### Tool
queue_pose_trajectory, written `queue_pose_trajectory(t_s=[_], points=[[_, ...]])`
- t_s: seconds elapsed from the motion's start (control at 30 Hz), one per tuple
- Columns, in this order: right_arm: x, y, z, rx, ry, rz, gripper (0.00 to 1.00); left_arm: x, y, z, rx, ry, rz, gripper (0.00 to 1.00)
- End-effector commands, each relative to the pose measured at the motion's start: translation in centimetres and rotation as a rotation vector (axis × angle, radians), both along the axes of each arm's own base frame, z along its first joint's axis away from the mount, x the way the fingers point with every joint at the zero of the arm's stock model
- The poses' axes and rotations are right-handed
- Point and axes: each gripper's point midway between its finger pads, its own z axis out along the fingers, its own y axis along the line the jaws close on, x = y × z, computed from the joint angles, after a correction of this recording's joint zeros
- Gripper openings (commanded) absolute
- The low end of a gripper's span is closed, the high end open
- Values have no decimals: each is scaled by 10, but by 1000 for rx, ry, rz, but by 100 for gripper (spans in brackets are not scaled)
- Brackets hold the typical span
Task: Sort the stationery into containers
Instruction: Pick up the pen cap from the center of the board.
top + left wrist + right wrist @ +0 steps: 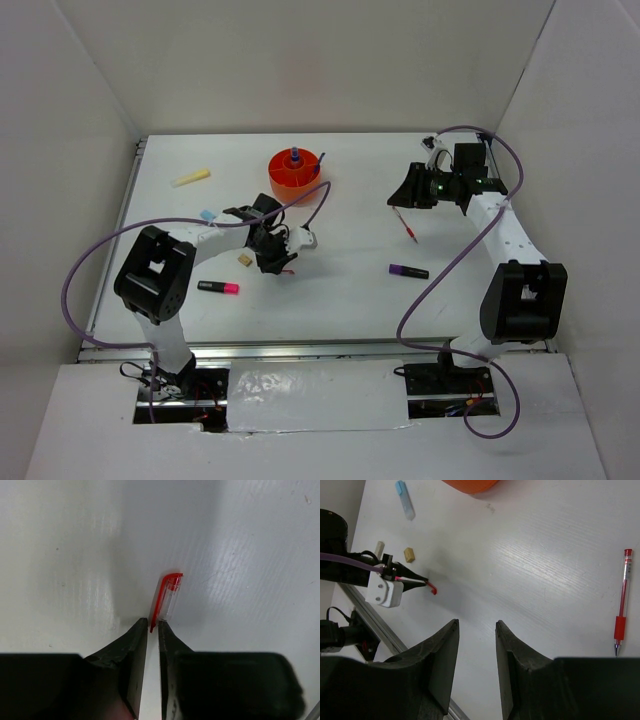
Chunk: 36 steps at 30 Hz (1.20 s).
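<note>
My left gripper [278,262] [153,625] is shut on the end of a thin clear pen with a red clip [167,596], low over the table; the red tip also shows in the right wrist view [432,588]. The orange pot [297,172] [470,484] stands farther back and holds a blue-topped item [295,155]. My right gripper [400,196] [476,623] is open and empty, above the table near another red pen [407,226] [621,615]. A purple-black marker [408,271] and a pink-black highlighter [218,287] lie toward the front.
A yellow stick [191,178] lies at the back left. A blue strip [208,215] [405,499] and tan erasers [244,261] [409,554] lie beside the left arm. White walls close in the table on three sides.
</note>
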Motion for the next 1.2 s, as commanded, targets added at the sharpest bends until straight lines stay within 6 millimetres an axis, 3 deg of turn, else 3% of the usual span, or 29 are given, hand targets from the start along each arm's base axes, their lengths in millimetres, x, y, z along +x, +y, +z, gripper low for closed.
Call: queue_pose_trajectory(t_s=[0.0, 0.13, 0.3, 0.4, 0.6, 0.67, 0.8, 0.83, 0.93, 1.03, 1.17], points=[[-4, -1, 3, 2, -11, 13, 42, -13, -3, -15, -12, 37, -43, 25], [-4, 0, 3, 3, -6, 16, 41, -16, -5, -19, -9, 48, -52, 18], [-6, 1, 5, 8, -12, 29, 36, -18, -3, -18, -5, 52, -47, 0], [-10, 3, 8, 10, -19, 45, 36, -20, -4, -11, -21, 60, -32, 0], [-23, 6, 17, -50, -100, 139, 36, -25, -17, 42, -205, 179, 84, 0], [-30, 5, 20, -111, -136, 201, 39, -28, -28, 70, -315, 236, 127, 0], [-53, 5, 31, -182, -209, 333, 44, -45, -44, 116, -465, 298, 151, 0], [-64, 14, 31, -186, -213, 394, 46, -44, -48, 125, -498, 286, 151, 0], [-82, 31, 35, -115, -188, 455, 50, -53, -56, 152, -598, 312, 183, 0], [-97, 55, 46, 68, -126, 473, 52, -46, -66, 183, -712, 271, 259, 0], [-110, 85, 68, 294, -38, 510, 55, -46, -72, 206, -749, 187, 313, 0]])
